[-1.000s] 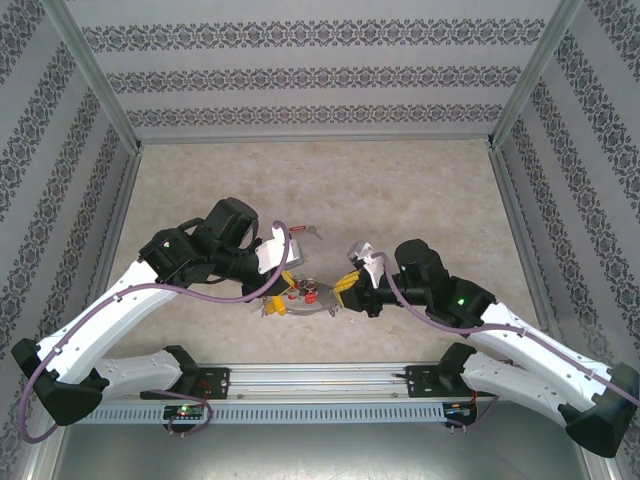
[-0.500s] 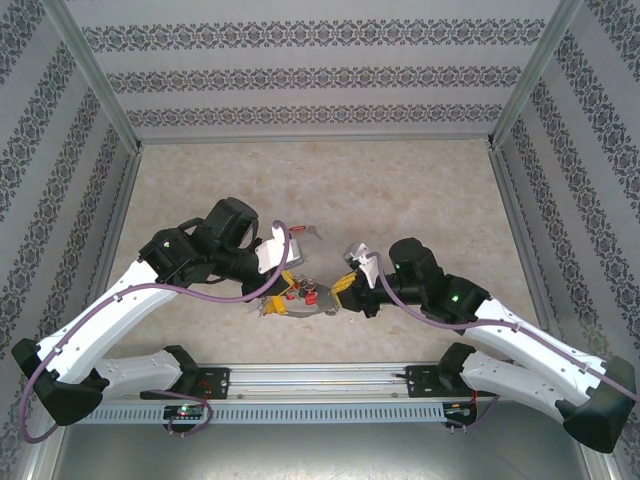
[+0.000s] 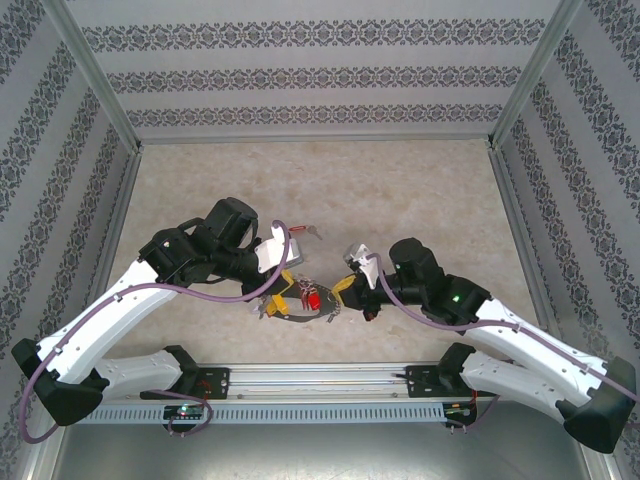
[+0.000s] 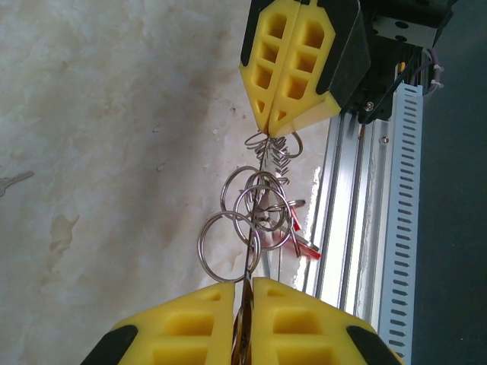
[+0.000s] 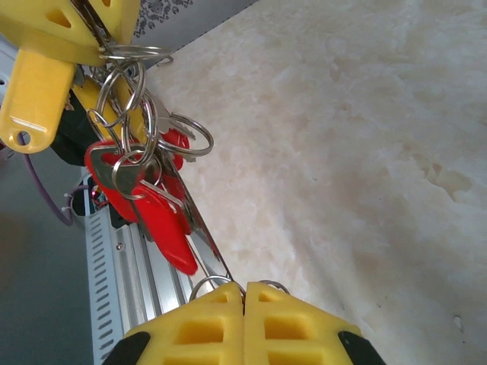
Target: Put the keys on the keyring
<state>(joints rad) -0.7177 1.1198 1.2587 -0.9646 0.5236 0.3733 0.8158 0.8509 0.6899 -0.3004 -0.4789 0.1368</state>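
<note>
The right gripper (image 5: 244, 290) has clamped its yellow fingers on the large thin grey metal keyring (image 3: 297, 316). The left gripper (image 4: 246, 284) pinches what looks like its opposite side. Red-tagged silver keys (image 5: 157, 211) dangle between the 2 grippers.

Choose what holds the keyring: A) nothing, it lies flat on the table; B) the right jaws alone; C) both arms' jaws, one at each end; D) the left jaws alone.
C: the left jaws and the right jaws are each shut on the keyring, which hangs between them.
</note>
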